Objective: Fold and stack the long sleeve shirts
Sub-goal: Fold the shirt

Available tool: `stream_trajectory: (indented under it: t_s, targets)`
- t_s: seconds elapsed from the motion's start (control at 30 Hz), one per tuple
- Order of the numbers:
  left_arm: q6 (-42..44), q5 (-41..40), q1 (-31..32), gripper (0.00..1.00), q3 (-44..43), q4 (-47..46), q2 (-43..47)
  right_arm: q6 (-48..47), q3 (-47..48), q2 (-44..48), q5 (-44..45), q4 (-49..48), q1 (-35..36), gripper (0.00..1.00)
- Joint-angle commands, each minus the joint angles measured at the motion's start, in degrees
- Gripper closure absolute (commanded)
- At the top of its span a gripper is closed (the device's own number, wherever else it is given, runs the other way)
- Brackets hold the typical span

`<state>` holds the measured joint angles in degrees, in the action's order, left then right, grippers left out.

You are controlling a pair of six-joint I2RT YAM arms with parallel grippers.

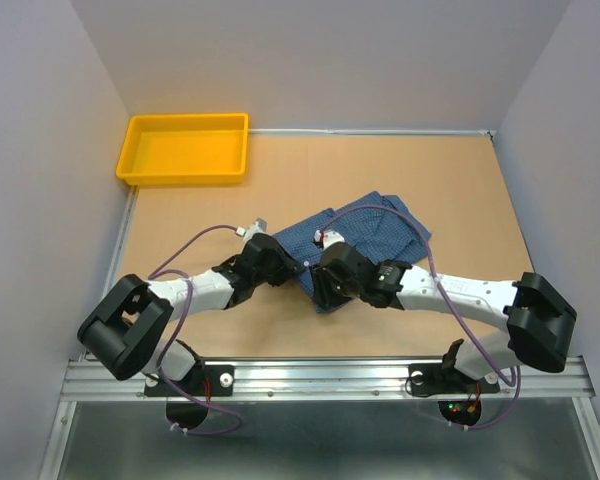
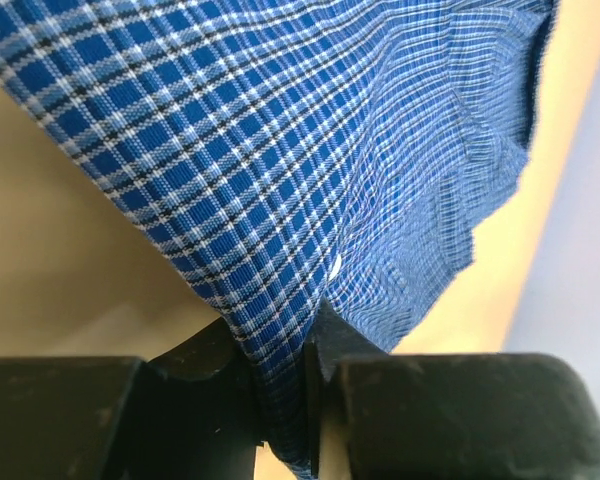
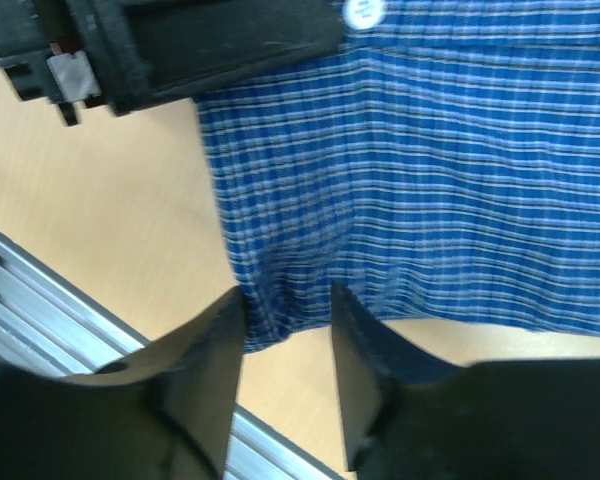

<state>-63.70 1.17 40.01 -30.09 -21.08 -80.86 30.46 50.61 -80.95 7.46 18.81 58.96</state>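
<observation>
The long sleeve shirt (image 1: pixel 380 225), blue with a fine check, lies crumpled on the wooden table in the middle of the top view. My left gripper (image 1: pixel 284 264) is at its near left edge. In the left wrist view, the left gripper (image 2: pixel 275 335) is shut on a fold of the shirt (image 2: pixel 280 150), and a pale button (image 2: pixel 340 263) shows just beyond the fingertips. My right gripper (image 1: pixel 318 290) is at the shirt's near corner. The right wrist view shows the right gripper (image 3: pixel 285 300) open, its fingers either side of the hem of the shirt (image 3: pixel 430 200) without pinching it.
A yellow tray (image 1: pixel 185 148) stands at the back left corner of the table. An aluminium rail (image 1: pixel 320 378) runs along the near edge, well in front of the right gripper. The left gripper's black body (image 3: pixel 180 40) hangs just above the cloth in the right wrist view. Pale walls enclose the table.
</observation>
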Motion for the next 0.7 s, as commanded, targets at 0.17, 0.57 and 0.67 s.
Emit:
stream_trajectory:
  t_s: [0.17,0.57,0.67]
  targets:
    - [14.8,-7.1,-0.6,0.83,-10.7,26.8,9.9,-0.7,5.5,6.4,5.9,-2.5,-4.8,0.53]
    - [17.4,-3.4,-2.8,0.83,-14.7,41.5,13.8,0.7,6.5,-5.7,-4.3,-22.2,-18.1,0.8]
    - [18.0,-2.2,-3.6,0.83,-16.1,44.4,13.4,2.7,4.6,-10.9,-7.0,-29.7,-18.0,0.82]
